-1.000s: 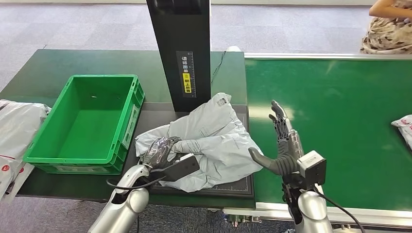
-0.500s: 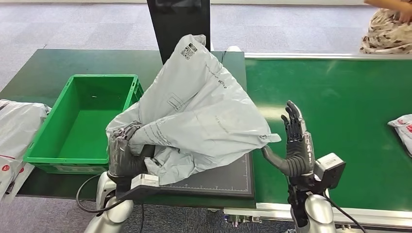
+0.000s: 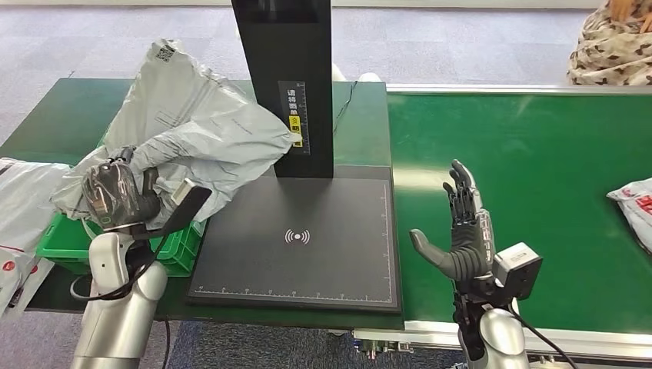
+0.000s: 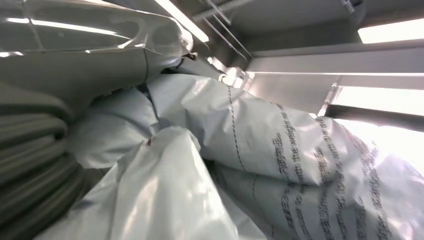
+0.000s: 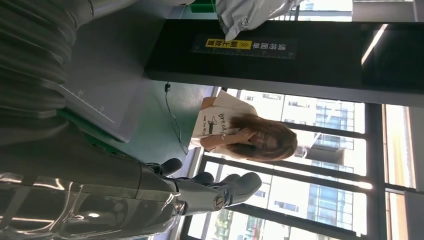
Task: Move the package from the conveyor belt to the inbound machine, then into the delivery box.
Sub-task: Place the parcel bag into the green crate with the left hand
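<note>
Grey, crinkled plastic fills the left side of the head view: the soft grey poly-mailer package [image 3: 192, 127] hangs bunched in the left hand [image 3: 115, 194], whose fingers are clenched around a wad of it. It is lifted over the green plastic delivery box [image 3: 178, 247], most of which it hides. The black flat inbound machine pad [image 3: 300, 246] with its upright black post [image 3: 284, 84] sits bare beside them on the dark green desk [image 3: 361, 127]. The right hand [image 3: 461, 234] stands over the green conveyor belt [image 3: 530, 169], fingers released and spread, holding nothing.

In the left wrist view, the package's [image 4: 260, 165] printed folds press against the hand.

In the right wrist view, a person [image 5: 240, 132] sits beyond the post.

The risk: the floppy bag spreads wider than the box, so a loose corner may drape over the rim or snag the post on release.
</note>
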You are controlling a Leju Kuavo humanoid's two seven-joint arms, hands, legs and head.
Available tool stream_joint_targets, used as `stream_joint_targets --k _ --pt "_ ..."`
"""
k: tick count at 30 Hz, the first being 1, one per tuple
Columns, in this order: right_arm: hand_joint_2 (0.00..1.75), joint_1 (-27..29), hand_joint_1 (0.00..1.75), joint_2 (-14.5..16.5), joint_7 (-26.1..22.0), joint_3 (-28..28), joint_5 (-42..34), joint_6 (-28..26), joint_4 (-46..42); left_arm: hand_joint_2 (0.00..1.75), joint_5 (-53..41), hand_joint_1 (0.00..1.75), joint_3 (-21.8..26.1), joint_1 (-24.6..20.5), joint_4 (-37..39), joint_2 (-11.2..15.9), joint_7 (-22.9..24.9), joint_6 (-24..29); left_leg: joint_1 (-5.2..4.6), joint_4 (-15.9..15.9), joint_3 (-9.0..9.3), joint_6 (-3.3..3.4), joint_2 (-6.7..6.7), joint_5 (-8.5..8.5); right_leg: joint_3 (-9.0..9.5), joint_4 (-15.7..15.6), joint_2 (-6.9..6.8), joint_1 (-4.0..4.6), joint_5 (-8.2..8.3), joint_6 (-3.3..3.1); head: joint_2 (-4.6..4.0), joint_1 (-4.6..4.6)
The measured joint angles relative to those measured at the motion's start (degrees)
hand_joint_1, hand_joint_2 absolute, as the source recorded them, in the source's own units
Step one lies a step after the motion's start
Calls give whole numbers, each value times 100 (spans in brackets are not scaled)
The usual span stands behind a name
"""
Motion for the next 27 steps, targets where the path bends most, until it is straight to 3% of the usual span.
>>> stream_joint_targets --k 1,5,6,10,21,25,27 --pt "175 -3 0 0 3 1 1 1 0 175 -63 175 96 -139 184 70 89 17 0 0 0 -1 0 1 0 0 0 1 1 -1 0 0" --pt "175 -14 0 10 25 1 7 -1 0 0 -140 175 379 -612 808 299 215 193 -1 0 -1 -1 0 1 0 0 0 1 1 -1 0 1" --pt "175 -16 0 14 31 1 10 -3 0 0 -136 175 433 -712 942 341 230 214 -1 0 -1 -1 0 1 0 0 0 1 1 -1 0 1" --pt "175 -25 0 22 49 -1 14 -18 -1 175 -159 175 586 -1055 1464 458 316 172 -2 1 -2 -1 0 0 0 -2 0 0 1 -1 0 2" --pt "175 -33 0 29 98 -8 96 -60 -44 175 -680 175 570 -1646 2895 393 759 -672 -3 1 -1 -1 1 0 -2 -3 2 -1 1 -1 0 1" --pt "175 -94 0 29 128 -15 109 -35 -26 175 -999 7 425 -1748 3314 336 1035 -1348 -3 1 -1 0 0 0 -1 -3 1 -1 1 -1 0 1" --pt "175 -139 0 29 142 -16 113 -23 -2 175 -1068 0 359 -1773 3505 329 1105 -1597 -3 1 -1 0 0 0 0 -3 0 -1 1 -1 0 1"
